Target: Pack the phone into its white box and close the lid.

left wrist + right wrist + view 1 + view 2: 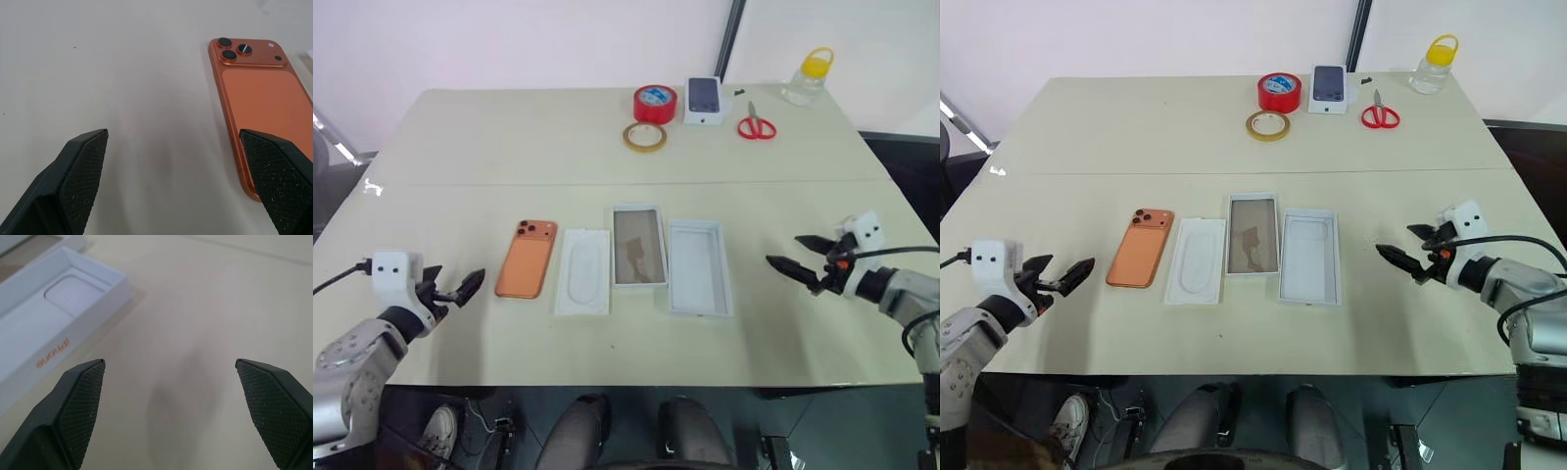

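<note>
From the head, four flat things lie in a row on the pale worktop (460,147): the phone (527,258) face down at the left, then a white insert (582,271), the white box, and the lid at the right. The left tool (458,288) hangs low over the near left edge, pointing toward the phone, fingers spread wide and empty. The right tool (800,254) reaches in from the right toward the lid, equally wide.

The left wrist shows the phone's orange back just beyond one fingertip.

The right wrist shows the lid's open corner off to one side.
</note>
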{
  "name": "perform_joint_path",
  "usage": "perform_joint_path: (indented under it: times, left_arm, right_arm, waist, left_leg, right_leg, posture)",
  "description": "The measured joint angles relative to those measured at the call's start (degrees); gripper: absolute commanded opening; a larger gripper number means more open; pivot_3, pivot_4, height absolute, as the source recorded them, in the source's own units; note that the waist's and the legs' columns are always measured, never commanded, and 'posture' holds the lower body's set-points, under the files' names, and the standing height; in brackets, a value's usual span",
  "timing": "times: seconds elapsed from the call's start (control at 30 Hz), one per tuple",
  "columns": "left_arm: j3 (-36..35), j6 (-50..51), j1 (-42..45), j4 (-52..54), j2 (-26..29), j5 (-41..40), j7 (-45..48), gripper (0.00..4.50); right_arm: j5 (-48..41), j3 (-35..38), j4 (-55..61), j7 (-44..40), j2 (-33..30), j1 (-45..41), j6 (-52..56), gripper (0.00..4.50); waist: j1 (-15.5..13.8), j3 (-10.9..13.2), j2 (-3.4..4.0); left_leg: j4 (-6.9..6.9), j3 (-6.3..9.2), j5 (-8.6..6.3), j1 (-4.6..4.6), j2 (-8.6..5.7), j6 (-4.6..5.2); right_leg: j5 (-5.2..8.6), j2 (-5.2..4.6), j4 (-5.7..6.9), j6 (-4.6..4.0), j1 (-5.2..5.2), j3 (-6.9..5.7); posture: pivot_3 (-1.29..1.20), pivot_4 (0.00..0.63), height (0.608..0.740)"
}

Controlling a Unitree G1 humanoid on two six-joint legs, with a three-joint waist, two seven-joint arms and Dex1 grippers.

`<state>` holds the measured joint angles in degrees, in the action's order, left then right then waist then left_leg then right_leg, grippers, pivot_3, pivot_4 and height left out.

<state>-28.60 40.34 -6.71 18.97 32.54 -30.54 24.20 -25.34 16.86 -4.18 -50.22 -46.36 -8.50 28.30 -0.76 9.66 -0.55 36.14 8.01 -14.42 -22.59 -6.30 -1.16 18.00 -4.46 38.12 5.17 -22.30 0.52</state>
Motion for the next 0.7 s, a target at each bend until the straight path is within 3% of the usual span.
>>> perform_joint_path:
  times: [0.53,0.7]
  left_arm:
    - [-1.1,0.3,0.1,1.3,0.0,-0.2,-1.3,4.50]
    - [1.2,2.0,3.7,2.9,0.6,-0.9,-1.7,4.50]
  right_arm:
    - [0.4,-2.3,-0.7,-0.4,0.7,-4.7,-0.8,4.46]
    - [-0.5,-2.8,4.0,-0.5,0.9,-3.4,0.8,4.46]
  waist:
    - [0.0,0.0,0.00]
    - [0.0,0.0,0.00]
  left_leg:
    - [-0.02,-0.02,0.00,0.03,0.02,-0.01]
    - [-0.01,-0.02,0.01,0.03,0.02,-0.02]
  right_leg:
    - [0.00,0.03,0.00,0.00,0.00,0.03]
    - [-0.01,0.03,0.01,0.00,0.00,0.03]
  posture:
    - [0.00,0.150,0.740]
    - [0.00,0.150,0.740]
